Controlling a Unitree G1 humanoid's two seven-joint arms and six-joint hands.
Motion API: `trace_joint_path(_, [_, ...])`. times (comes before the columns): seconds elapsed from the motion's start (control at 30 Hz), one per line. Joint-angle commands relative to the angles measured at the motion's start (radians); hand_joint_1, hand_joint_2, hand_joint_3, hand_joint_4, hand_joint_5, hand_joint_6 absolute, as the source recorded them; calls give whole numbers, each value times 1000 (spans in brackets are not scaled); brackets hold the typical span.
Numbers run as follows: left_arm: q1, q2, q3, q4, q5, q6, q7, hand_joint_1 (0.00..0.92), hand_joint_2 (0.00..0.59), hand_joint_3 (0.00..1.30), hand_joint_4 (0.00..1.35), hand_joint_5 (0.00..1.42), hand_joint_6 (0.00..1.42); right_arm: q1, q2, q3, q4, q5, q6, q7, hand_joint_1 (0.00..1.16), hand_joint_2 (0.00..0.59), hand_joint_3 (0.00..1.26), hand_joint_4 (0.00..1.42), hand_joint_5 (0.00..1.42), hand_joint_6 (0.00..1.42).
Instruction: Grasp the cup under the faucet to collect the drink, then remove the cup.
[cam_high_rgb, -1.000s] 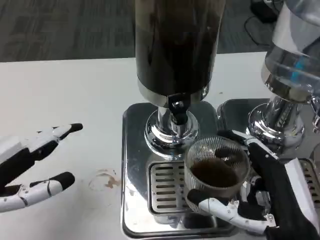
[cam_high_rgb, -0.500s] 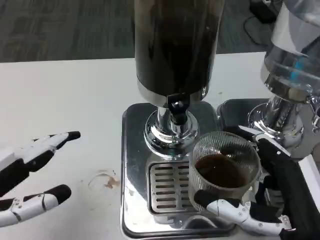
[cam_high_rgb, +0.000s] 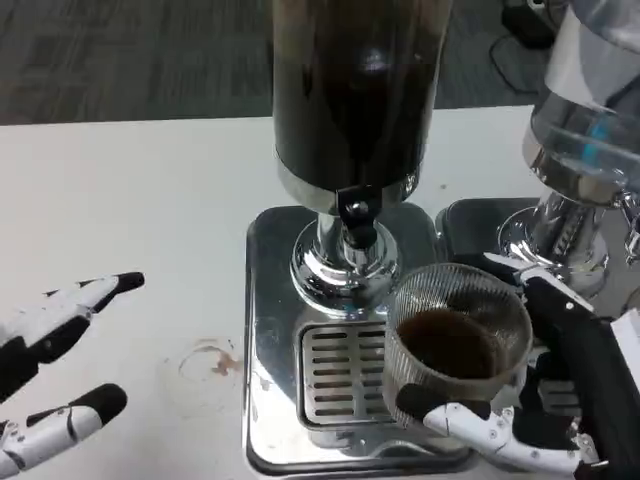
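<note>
Filled cup coming away from the faucet

Beside the dark drink dispenser (cam_high_rgb: 352, 100), the right hand (cam_high_rgb: 545, 395) wraps the ribbed glass cup (cam_high_rgb: 458, 335), off the faucet (cam_high_rgb: 357, 218); lift level, slowly. Left hand (cam_high_rgb: 50, 375) hangs spread, above the bench (cam_high_rgb: 130, 200).

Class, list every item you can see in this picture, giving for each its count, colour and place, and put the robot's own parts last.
Table: one, white, under everything.
Dark drink dispenser: one, dark tank on a chrome base, centre.
Faucet: one, black, at the tank's front.
Drip grate: one, silver, in the base tray below the faucet.
Cup: one, clear ribbed, holding brown drink, right of the grate.
Second dispenser: one, clear tank with chrome base, right edge.
Stain: one, brownish, on the table left of the tray.
Left hand: white and black, fingers apart, lower left.
Right hand: white and black, holds the cup.
</note>
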Motion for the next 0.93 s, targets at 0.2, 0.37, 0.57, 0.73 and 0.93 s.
trace_joint_path(0.2, [18,-26,9,-43,-1,23,3,0,282,0,0,0,0,8,20,8,-69,20,1,-2,1008,110,353,619,921,1365])
trace_joint_path(0.37, [9,-39,3,-40,5,27,6,0,281,0,0,0,0,-8,22,-4,-60,27,6,2,1009,110,353,619,923,1365])
trace_joint_path(0.57, [-2,-46,-1,-38,15,22,9,0,282,0,0,0,0,-7,18,-16,-51,31,-3,3,1010,110,353,625,927,1365])
trace_joint_path(0.73, [-4,-55,-8,-41,18,30,10,0,283,0,0,0,0,1,15,-23,-49,35,-12,1,1011,110,353,626,927,1365])
trace_joint_path(0.93, [-8,-72,-18,-73,36,55,16,0,284,0,0,0,0,-10,3,-54,-48,65,-8,17,1011,110,353,626,927,1365])
